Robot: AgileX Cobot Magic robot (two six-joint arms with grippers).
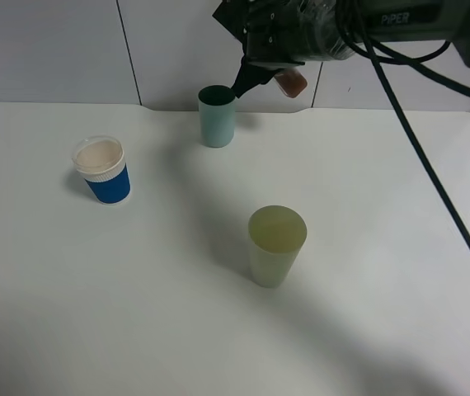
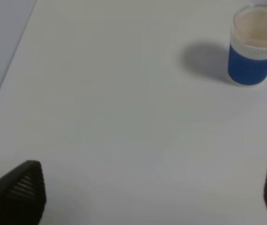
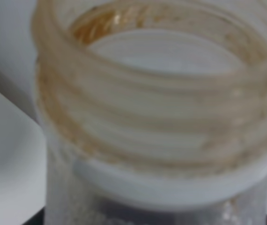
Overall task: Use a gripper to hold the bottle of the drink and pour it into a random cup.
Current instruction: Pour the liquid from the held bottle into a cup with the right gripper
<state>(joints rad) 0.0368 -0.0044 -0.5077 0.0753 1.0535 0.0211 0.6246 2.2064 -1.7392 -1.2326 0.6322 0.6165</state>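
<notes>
Gaping ribbed translucent bottle (image 3: 147,140); smooth cylindrical teal cup (image 1: 217,122)

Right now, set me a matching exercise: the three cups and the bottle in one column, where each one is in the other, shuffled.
1. teal cup
2. blue cup
3. yellow-green cup
4. bottle

A. standing at the front
B. held up in the air
C. standing far left
D. standing at the back

Pairs: 1-D, 2-C, 3-A, 4-B
</notes>
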